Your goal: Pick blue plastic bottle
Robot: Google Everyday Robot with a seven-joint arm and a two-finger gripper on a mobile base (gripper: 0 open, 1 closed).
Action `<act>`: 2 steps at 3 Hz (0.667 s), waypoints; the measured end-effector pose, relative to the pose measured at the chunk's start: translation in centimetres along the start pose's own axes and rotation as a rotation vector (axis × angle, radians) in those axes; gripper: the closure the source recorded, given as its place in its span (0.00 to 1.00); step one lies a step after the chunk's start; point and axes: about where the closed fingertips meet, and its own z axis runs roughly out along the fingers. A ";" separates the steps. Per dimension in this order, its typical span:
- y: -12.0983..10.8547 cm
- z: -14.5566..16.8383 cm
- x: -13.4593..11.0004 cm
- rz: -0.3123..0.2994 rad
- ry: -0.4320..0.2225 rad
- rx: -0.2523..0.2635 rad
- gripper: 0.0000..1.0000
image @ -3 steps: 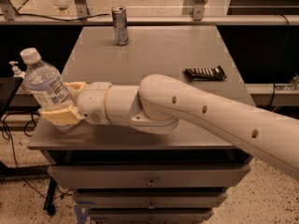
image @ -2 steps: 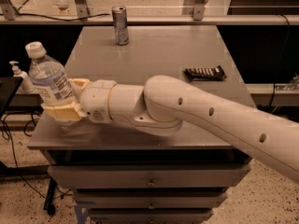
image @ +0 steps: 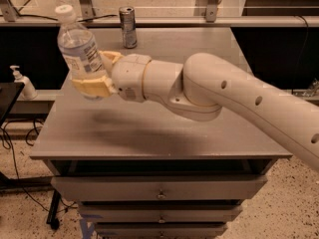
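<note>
As it reaches over the grey metal desk (image: 149, 133) with drawers from the right, the white arm's yellowish hand (image: 97, 74) clamps the clear, white-capped plastic bottle with pale blue label (image: 77, 46) | bottle tilted, off the surface, above desk's left side | slim silver can (image: 128, 26) upright at far edge

Dim, blurry; fingers (image: 92, 87) clamping bottle (image: 78, 49) shadow table (image: 224, 144) beneath.

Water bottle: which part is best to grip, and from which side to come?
Grip the lower body, coming sideways from over the table, as the gripper does now near its left edge: the water bottle is round and straight-walled there, only slightly tilted, cap on top.
</note>
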 end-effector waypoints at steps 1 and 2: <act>-3.3 -1.7 -1.1 -0.033 -0.005 0.044 1.00; -4.9 -2.6 -1.7 -0.045 -0.009 0.075 1.00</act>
